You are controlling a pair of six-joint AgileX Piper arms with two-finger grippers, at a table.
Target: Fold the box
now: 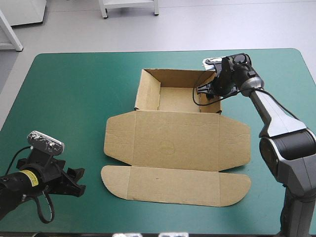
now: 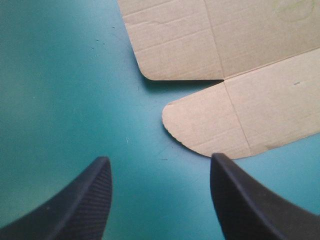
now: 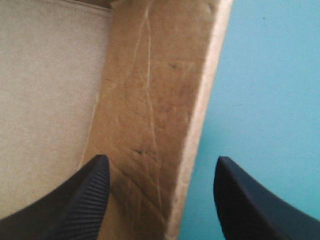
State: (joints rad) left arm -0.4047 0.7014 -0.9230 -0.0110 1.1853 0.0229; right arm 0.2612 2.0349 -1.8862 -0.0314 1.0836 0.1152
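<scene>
Right claw (image 3: 159, 162) spread, astride box wall (image 3: 150, 100)

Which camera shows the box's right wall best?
Right wrist view shows the wall close up, straddled by the open right pincer. High view has it partly hidden behind that pincer; left wrist view shows only lid flaps.

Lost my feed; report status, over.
Left gripper open, short of the box. Right gripper open, astride its right wall. Nothing in the way.
</scene>
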